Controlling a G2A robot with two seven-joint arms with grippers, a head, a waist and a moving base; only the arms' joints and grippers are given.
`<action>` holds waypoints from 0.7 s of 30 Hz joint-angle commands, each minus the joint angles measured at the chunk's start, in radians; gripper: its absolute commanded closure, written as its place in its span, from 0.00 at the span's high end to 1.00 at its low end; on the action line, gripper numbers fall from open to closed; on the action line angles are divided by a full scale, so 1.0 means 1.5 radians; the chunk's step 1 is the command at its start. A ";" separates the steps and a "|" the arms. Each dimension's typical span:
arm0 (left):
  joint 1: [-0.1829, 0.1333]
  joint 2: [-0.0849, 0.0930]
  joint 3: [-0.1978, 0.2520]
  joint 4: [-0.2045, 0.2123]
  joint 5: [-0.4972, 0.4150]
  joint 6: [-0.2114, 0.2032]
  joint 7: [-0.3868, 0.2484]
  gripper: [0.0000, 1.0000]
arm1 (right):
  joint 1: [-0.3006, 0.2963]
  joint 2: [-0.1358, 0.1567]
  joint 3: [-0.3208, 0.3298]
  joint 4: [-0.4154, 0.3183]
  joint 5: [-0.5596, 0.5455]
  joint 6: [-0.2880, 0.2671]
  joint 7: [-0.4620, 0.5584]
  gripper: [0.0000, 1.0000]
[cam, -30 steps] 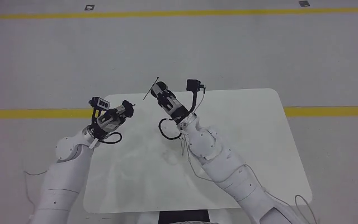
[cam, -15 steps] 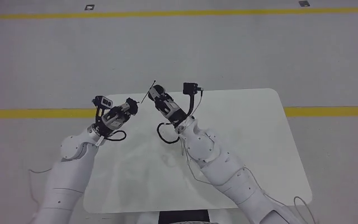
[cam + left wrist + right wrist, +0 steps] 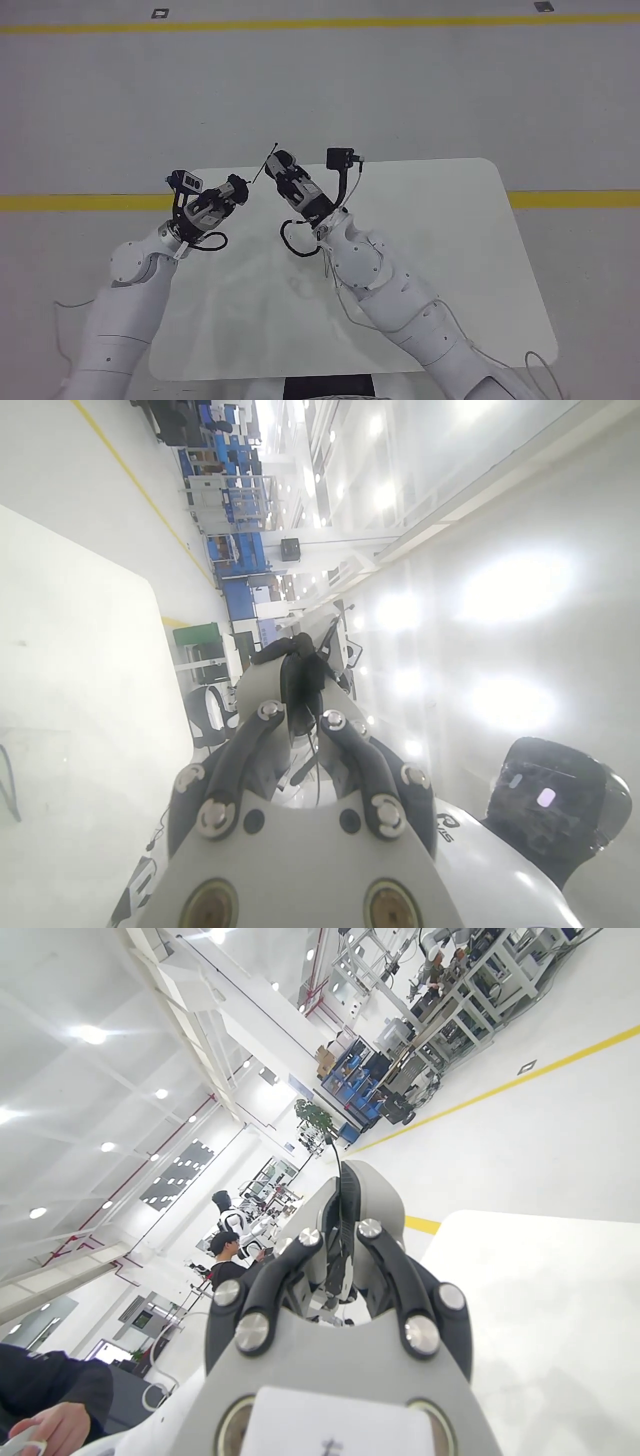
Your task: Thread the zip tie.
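One zip tie (image 3: 335, 1159) pinched in right pincer (image 3: 346, 1180); tip protruding beyond.

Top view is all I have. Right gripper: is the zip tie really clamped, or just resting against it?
Observer: Clamped. Right wrist view has the right gripper shut on the zip tie, its end poking out past the tips.
Operator: Which end?
Observer: A small knob sits at the very tip; probably the head.
Operator: And the other arm?
Observer: Left wrist view: left gripper shut on a dark strip; cannot tell whether it is the same tie.
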 commanded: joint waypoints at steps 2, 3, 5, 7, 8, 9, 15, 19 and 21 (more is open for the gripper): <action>0.000 0.000 0.000 0.000 0.000 0.000 0.000 0.00 | 0.004 -0.003 -0.004 0.005 0.001 -0.003 0.001 0.00; 0.000 0.000 0.000 0.000 0.000 0.000 0.000 0.00 | 0.006 -0.004 -0.005 0.008 0.002 -0.004 0.001 0.00; 0.000 0.000 0.000 0.000 0.000 0.000 0.000 0.00 | 0.009 -0.006 -0.008 0.013 0.003 -0.005 -0.001 0.00; 0.000 0.000 0.000 0.000 0.000 0.000 0.000 0.00 | 0.012 -0.008 -0.010 0.018 0.001 -0.007 -0.005 0.00; 0.000 0.000 0.000 0.000 0.000 0.000 0.000 0.00 | 0.014 -0.009 -0.011 0.022 0.000 -0.007 -0.009 0.00; 0.000 0.000 0.000 0.000 0.000 0.000 0.000 0.00 | 0.016 -0.010 -0.011 0.024 -0.002 -0.007 -0.011 0.00; 0.000 0.000 0.000 0.000 0.000 0.000 0.000 0.00 | 0.022 -0.014 -0.012 0.035 -0.020 -0.004 -0.024 0.00; 0.000 0.000 0.000 0.000 0.000 0.000 0.000 0.00 | 0.022 -0.016 -0.010 0.038 -0.029 -0.001 -0.025 0.00; 0.000 0.000 0.000 0.000 0.000 0.000 0.000 0.00 | 0.020 -0.016 -0.009 0.039 -0.033 -0.001 -0.025 0.00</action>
